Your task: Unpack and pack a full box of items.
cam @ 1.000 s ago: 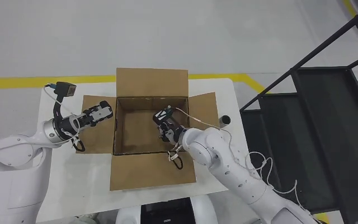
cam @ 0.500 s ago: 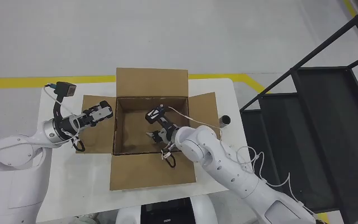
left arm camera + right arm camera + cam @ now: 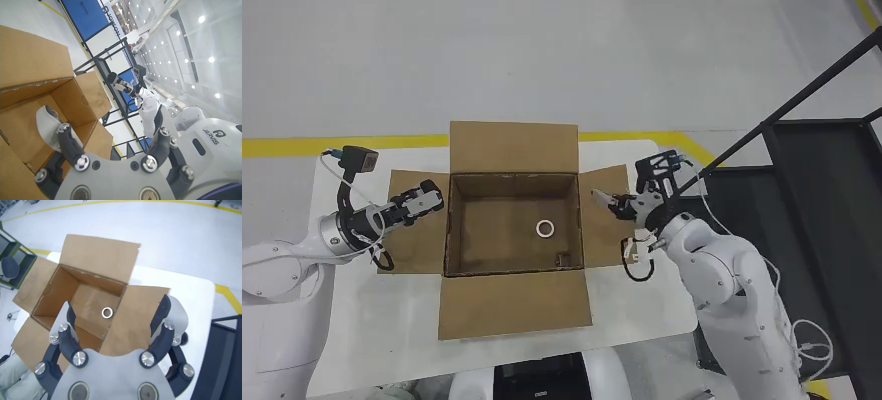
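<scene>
Open brown cardboard box on the white counter, one hand at each side, neither holding anything.

The small white ring lies flat on the box floor, right of centre and apart from the walls; a small dark item, too small to identify, sits near the near right corner. All four flaps are folded outward. The right hand hangs above the right flap with its fingers spread and nothing between them. The left hand is over the left flap, just beside the box wall, fingers likewise apart and empty. A black metal stair frame stands close against the counter's right edge, near the right arm. A yellow floor line runs behind the counter.
</scene>
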